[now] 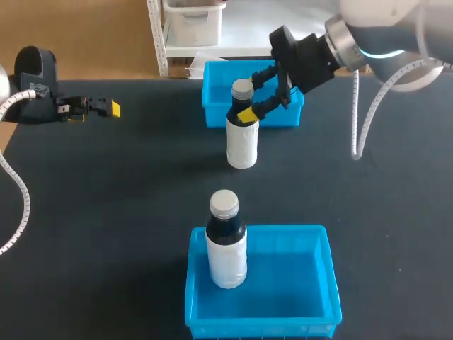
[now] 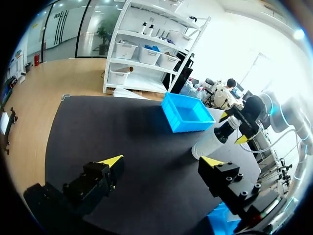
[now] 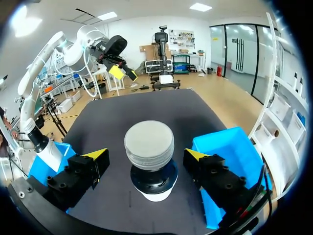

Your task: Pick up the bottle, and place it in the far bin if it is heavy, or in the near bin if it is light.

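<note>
"Much done yet?"

"The first bottle (image 1: 226, 248) sits in the near bin (image 1: 311, 237). The second bottle (image 1: 242, 142) stands on the table (image 1: 106, 212) just beside the far bin (image 1: 212, 99), with the right end effector (image 1: 252, 94) spread round its neck, not clamped. I'd say the lift and the sorting are still to do."

- In the head view, the bottle (image 1: 242, 145) and the right gripper (image 1: 249, 98) hide part of the far bin (image 1: 214, 106), from the bottle's 12 to 2 o'clock.
- The first bottle covers the near bin (image 1: 327, 283) at its 11 o'clock corner.
- Your right arm (image 1: 382, 42) leaves that picture at 1 o'clock and your left arm (image 1: 35, 71) at 9 o'clock.
- From the right wrist, the cap hides most of the bottle's body.
- From the left wrist, the left gripper (image 2: 162, 160) covers all but a corner of the near bin.
</note>
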Robot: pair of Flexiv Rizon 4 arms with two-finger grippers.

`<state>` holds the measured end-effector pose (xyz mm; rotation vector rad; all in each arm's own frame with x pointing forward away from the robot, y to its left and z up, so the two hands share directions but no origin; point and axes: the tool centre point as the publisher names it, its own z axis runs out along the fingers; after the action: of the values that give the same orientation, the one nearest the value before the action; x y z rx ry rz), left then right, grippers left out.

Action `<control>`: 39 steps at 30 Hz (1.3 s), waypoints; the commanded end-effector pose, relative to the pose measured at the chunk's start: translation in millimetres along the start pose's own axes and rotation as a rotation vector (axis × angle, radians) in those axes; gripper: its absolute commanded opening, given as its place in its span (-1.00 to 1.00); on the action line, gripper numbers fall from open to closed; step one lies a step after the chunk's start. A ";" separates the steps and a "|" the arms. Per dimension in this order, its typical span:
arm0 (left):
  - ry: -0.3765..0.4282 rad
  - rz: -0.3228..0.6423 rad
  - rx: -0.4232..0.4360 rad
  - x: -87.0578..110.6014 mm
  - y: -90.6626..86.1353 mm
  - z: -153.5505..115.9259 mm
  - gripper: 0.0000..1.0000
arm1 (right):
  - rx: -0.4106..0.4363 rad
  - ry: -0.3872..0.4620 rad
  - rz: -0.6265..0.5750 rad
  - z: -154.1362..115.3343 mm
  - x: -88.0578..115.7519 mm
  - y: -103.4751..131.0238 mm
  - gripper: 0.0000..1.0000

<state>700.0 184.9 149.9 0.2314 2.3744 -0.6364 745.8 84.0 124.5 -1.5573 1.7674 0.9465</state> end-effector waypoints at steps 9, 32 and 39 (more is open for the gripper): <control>0.000 0.000 0.000 0.0 0.0 0.0 1.00 | -0.015 -0.001 0.004 9.2 2.4 -6.5 0.47; 0.000 0.000 0.000 0.0 0.0 0.0 1.00 | 0.021 -0.002 -0.017 -9.7 -12.0 10.0 -1.00; 0.000 0.000 0.000 0.0 0.0 0.0 1.00 | 0.059 0.004 -0.045 -39.9 -25.2 21.2 -1.00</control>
<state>700.0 184.9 149.9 0.2314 2.3744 -0.6364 745.9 78.2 154.8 -1.5782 1.7296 0.9135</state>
